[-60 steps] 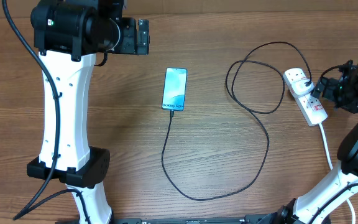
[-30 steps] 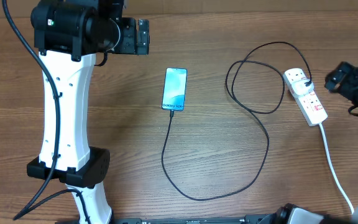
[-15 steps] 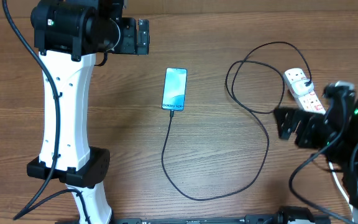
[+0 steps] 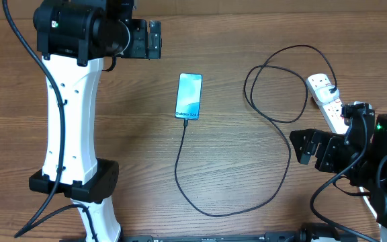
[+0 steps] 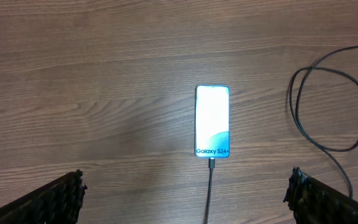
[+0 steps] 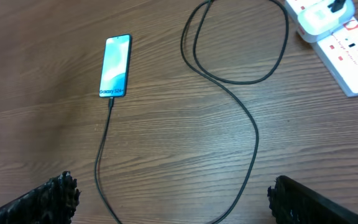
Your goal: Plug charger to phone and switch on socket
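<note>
The phone point(image 4: 188, 95) lies flat mid-table with its teal "Galaxy S24+" screen up; it also shows in the left wrist view point(image 5: 212, 121) and the right wrist view point(image 6: 116, 66). The charger cable point(image 4: 200, 202) has its tip in the phone's lower end, loops over the table and runs to a white plug in the socket point(image 4: 323, 93), a white strip with red switches, also in the right wrist view point(image 6: 344, 46). My left gripper point(image 5: 185, 199) is open and empty above the phone. My right gripper point(image 6: 173, 202) point(image 4: 308, 146) is open and empty, left of the socket.
The white left arm column point(image 4: 69, 114) stands at the table's left with its base near the front edge. The socket's thick white cord point(image 4: 358, 195) runs toward the front right corner, partly under my right arm.
My right arm has pulled away from the socket, swinging toward the front and left, and now hovers over the cable loop. The left arm, phone and cable have not moved.
</note>
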Robot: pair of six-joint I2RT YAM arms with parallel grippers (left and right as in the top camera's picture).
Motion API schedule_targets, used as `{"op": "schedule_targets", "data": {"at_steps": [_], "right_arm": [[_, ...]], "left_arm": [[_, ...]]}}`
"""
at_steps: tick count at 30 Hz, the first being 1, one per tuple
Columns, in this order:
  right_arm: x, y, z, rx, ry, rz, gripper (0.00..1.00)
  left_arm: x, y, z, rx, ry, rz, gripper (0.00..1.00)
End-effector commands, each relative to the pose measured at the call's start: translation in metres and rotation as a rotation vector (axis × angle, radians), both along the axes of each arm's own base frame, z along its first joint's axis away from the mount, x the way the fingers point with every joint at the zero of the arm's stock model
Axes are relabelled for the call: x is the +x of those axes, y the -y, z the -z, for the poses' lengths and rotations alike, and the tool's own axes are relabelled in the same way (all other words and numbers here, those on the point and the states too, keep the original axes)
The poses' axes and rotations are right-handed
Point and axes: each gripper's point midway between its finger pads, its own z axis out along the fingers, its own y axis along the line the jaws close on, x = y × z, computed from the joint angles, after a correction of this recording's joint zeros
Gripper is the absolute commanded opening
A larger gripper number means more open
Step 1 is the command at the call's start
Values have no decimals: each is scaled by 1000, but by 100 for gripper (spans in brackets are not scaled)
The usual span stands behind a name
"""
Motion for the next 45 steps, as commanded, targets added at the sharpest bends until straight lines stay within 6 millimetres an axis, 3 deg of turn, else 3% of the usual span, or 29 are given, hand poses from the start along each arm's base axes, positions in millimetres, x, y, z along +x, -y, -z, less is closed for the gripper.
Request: {"op": "schedule_targets", "data": {"at_steps": [1, 11, 19, 36, 45], "right_arm": [[0, 3, 2, -27, 1, -2, 100], [5, 2, 0, -49, 42, -35, 100], [7, -12, -12, -94, 279, -129, 100], [2, -11, 14, -138, 746, -107, 100], [8, -11, 24, -147, 884, -97, 100]], "left_arm": [[0, -5, -1, 5, 3, -28, 99], [0, -5, -1, 5, 3, -28, 100], [0, -5, -1, 5, 3, -28, 100], [0, -5, -1, 5, 3, -28, 100], [0, -5, -1, 5, 3, -28, 99]]}}
